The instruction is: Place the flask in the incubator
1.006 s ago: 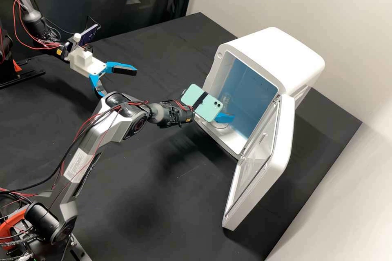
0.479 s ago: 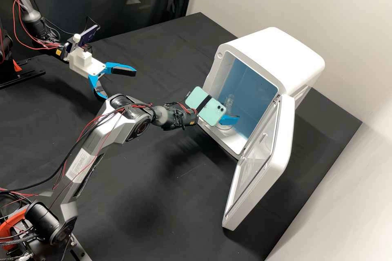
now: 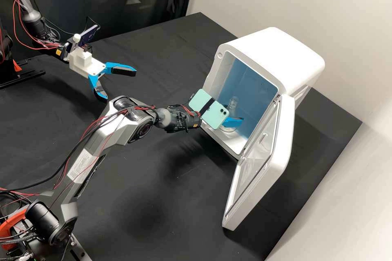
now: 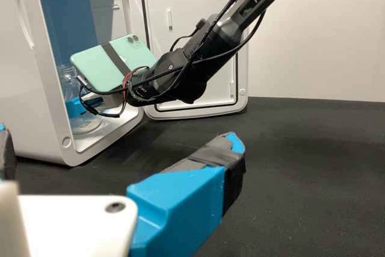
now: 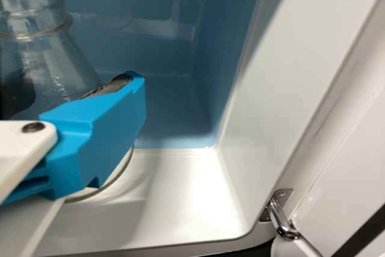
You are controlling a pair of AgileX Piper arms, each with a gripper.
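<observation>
Over the black bench (image 3: pixel 163 171), the right hand (image 3: pixel 233 120) clamps the flask (image 3: pixel 233 103) inside the open incubator (image 3: pixel 281 57).

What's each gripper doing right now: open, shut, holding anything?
Left gripper: open, empty, above the bench.
Right gripper: shut on the conical glass flask, inside the incubator.

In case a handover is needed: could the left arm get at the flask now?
Probably not. The flask is inside the incubator, and the right arm blocks its opening; the left fingers hang far off.
</observation>
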